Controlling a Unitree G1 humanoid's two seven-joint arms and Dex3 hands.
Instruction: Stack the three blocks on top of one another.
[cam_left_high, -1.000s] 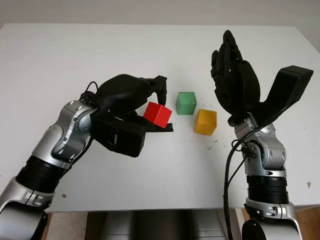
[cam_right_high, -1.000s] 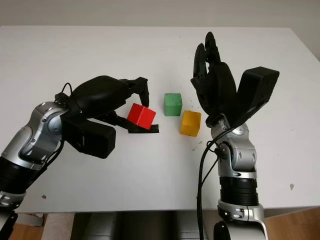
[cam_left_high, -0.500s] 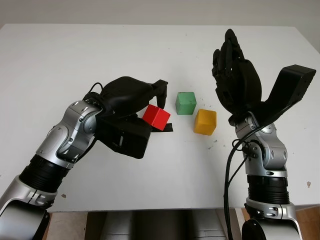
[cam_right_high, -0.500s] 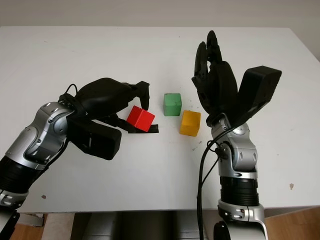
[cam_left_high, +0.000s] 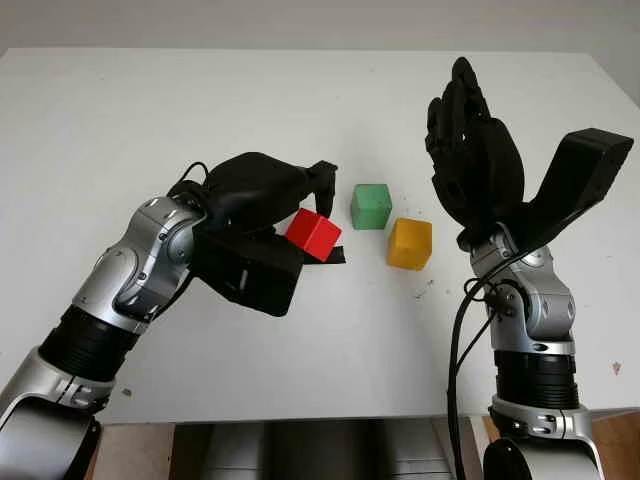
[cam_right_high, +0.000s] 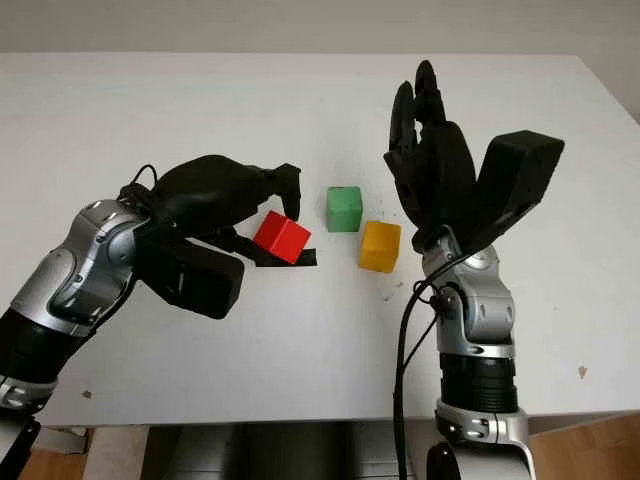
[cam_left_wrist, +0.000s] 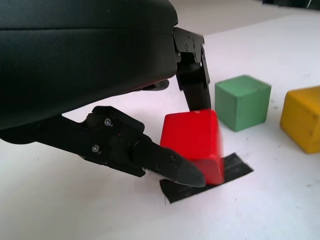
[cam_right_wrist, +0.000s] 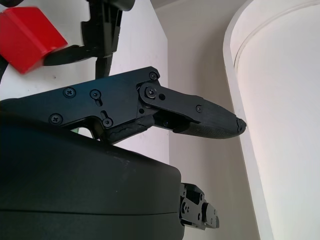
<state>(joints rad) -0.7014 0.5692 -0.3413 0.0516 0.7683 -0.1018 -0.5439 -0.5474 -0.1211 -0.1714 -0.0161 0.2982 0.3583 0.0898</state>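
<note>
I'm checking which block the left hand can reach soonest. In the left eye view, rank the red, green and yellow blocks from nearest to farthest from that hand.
1. red block: held in the left hand, over the black tape.
2. green block: on the table, just beyond the red one.
3. yellow block: farthest, toward the raised right hand, which is open.

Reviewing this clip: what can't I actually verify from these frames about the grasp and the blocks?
- Left hand on the red block: in the head views the palm hides the lower fingers; in the left wrist view the block is motion-blurred, so contact is unclear.
- Black tape patch: partly covered by the red block.
- Green block and yellow block: far faces hidden.
- Right hand, raised, open: its palm side faces away.
</note>
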